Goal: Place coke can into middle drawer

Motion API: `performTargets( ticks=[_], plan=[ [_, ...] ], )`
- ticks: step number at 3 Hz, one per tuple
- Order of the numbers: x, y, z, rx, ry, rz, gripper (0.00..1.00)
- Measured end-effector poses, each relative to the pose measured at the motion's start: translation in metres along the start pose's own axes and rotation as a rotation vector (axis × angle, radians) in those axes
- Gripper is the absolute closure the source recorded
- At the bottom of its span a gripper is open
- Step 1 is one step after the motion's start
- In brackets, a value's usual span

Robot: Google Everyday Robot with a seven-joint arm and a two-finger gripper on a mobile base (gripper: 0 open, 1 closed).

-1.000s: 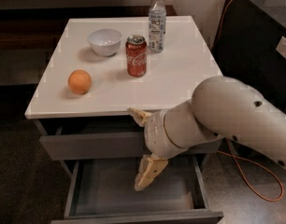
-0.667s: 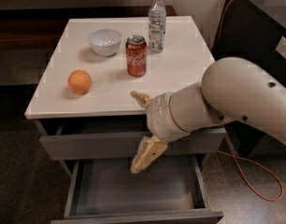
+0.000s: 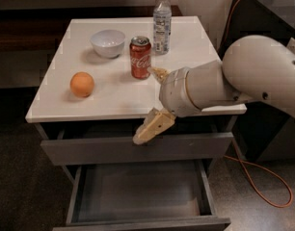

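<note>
spread hand point(image 3: 154, 100) hovers just beside coke can point(image 3: 140, 57).

Lab: cabinet point(image 3: 113, 97), orange cable point(image 3: 249, 164), gripper point(image 3: 148, 105) at cabinet's front.

One gripper point(image 3: 144, 105) hung with fingers spread. Just beyond it stood one coke can point(image 3: 140, 57); farther off were one water bottle point(image 3: 162, 23), one bowl point(image 3: 108, 42) and one orange point(image 3: 82, 84). Below it showed two drawers: one upper drawer front point(image 3: 89, 150) and one middle drawer point(image 3: 138, 191).
</note>
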State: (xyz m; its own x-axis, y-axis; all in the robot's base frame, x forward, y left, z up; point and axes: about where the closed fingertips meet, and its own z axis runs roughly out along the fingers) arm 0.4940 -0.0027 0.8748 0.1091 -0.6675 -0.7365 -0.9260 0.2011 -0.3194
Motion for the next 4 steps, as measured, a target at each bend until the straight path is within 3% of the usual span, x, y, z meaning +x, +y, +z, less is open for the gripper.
performTargets(
  ticks=[1, 2, 3, 4],
  plan=[
    [0.009, -0.040, -0.007, 0.078, 0.001, 0.103, 0.00],
    [0.018, -0.063, -0.007, 0.131, 0.025, 0.158, 0.00],
    [0.019, -0.065, -0.007, 0.135, 0.028, 0.171, 0.00],
    [0.023, -0.072, -0.007, 0.162, 0.032, 0.222, 0.00]
  ],
)
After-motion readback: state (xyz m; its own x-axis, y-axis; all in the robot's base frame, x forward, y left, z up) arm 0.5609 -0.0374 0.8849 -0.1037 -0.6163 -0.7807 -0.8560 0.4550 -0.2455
